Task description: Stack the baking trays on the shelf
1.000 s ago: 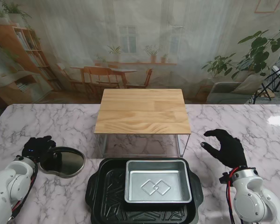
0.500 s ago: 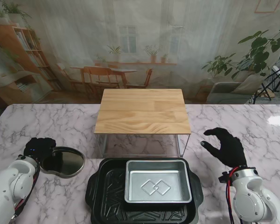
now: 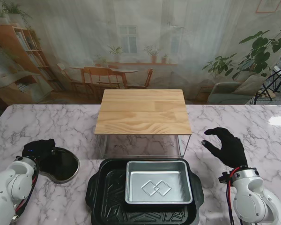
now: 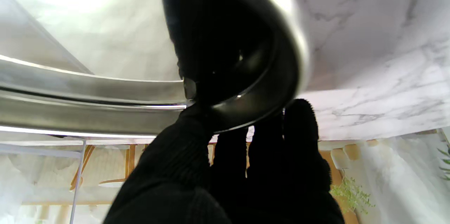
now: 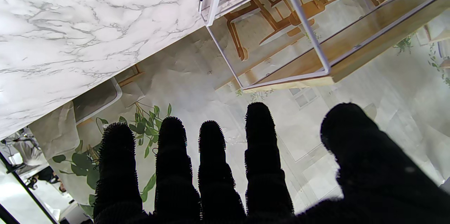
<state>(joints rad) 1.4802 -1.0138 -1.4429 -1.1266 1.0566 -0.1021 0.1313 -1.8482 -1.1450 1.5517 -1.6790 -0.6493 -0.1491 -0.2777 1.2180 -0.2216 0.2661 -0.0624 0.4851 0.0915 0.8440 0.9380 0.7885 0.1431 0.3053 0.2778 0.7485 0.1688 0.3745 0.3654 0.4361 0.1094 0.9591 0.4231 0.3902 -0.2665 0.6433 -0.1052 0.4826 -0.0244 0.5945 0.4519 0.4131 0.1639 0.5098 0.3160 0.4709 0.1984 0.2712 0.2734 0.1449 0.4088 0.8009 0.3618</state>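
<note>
Nearest to me, a black baking tray (image 3: 103,197) lies flat on the marble table (image 3: 70,124), with a silver baking tray (image 3: 158,182) nested inside it toward its right half. To the left, the left hand (image 3: 37,149) is clamped on the rim of a round dark pan (image 3: 61,165); the left wrist view shows the thumb over the rim and the fingers (image 4: 299,129) on the other side of it. That pan appears tilted, its left edge raised by the grip; whether its right edge touches the table cannot be determined. To the right of the trays, the right hand (image 3: 227,147) hangs over the table with fingers spread and nothing in it; the right wrist view shows all five digits (image 5: 258,136) separated.

Farther from me, the shelf (image 3: 143,111) stands at the table centre: a pale wooden top on a thin white wire frame (image 5: 302,23), with nothing on top. Both trays sit just in front of it.

Beyond the table hangs a printed backdrop (image 3: 131,42) depicting a bookcase, chairs and plants.
</note>
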